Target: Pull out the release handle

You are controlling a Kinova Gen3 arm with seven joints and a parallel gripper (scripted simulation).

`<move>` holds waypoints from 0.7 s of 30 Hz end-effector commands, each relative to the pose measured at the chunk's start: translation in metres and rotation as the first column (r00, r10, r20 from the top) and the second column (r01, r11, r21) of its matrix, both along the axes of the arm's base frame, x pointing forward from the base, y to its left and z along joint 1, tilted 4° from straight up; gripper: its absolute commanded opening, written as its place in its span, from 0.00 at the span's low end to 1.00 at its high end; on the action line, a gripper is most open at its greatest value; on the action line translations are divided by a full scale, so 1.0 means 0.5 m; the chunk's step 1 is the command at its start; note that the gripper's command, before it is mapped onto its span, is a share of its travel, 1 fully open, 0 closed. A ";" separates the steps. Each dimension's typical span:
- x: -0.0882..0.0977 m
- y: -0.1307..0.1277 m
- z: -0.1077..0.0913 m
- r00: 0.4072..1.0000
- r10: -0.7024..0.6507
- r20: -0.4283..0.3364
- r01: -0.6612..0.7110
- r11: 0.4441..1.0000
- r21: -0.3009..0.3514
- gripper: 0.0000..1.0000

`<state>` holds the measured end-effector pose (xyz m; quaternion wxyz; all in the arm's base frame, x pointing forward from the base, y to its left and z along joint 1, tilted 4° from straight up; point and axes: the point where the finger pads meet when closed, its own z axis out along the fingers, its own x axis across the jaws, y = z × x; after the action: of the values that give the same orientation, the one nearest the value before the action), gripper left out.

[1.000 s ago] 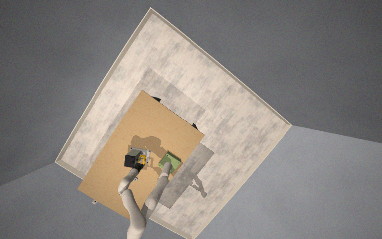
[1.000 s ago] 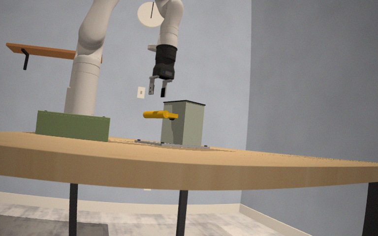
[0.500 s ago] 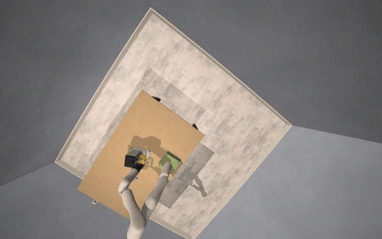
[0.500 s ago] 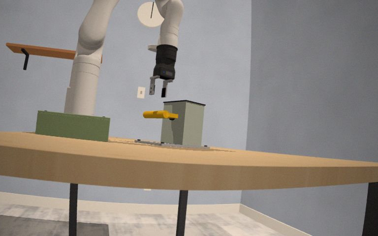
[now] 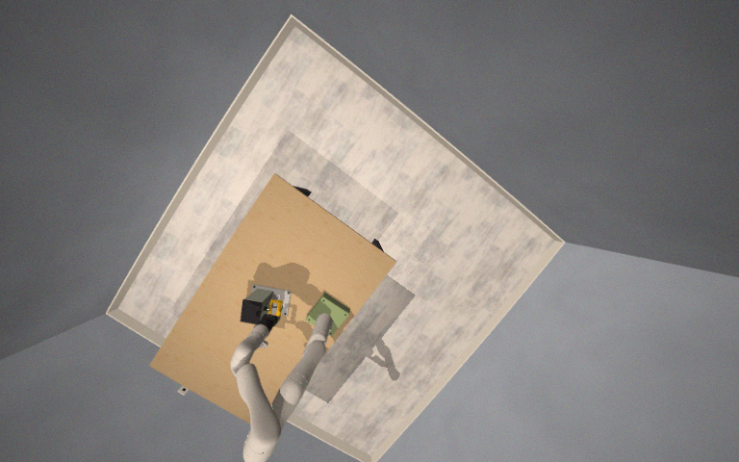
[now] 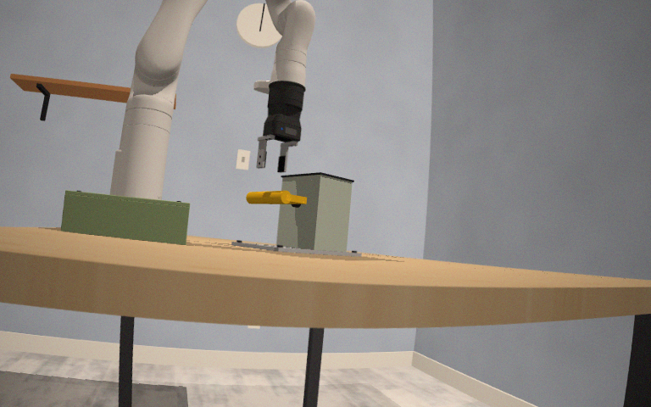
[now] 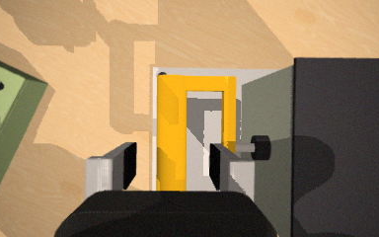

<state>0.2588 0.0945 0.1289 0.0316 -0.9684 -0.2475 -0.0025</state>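
The release handle's grip (image 7: 173, 132) is a yellow frame with a level bar. It sticks out from the grey-green housing (image 6: 314, 211), which has a dark top (image 7: 345, 143). It also shows in the exterior view (image 6: 270, 197) and from above (image 5: 274, 306). My gripper (image 6: 272, 160) is open and empty. It points down and hangs a little above the grip. In the wrist view the gripper (image 7: 169, 167) has one finger on each side of the yellow bar, which lies below them. A small dark knob on a rod (image 7: 260, 147) sits at the housing's face.
The housing stands on a grey plate (image 6: 293, 250) fixed to the wooden table (image 6: 269, 282). The arm's green base block (image 6: 125, 216) stands to the left; it also shows in the wrist view (image 7: 1, 128). A wall shelf (image 6: 69, 88) hangs behind the arm.
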 end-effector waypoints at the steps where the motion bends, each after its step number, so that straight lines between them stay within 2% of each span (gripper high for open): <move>1: -0.003 -0.003 -0.013 1.000 0.009 -0.004 -0.009 1.000 -0.005 0.97; 21: -0.004 0.000 -0.061 1.000 0.009 -0.003 -0.009 1.000 -0.004 0.97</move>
<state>0.2585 0.0954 0.1035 0.0319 -0.9675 -0.2508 -0.0033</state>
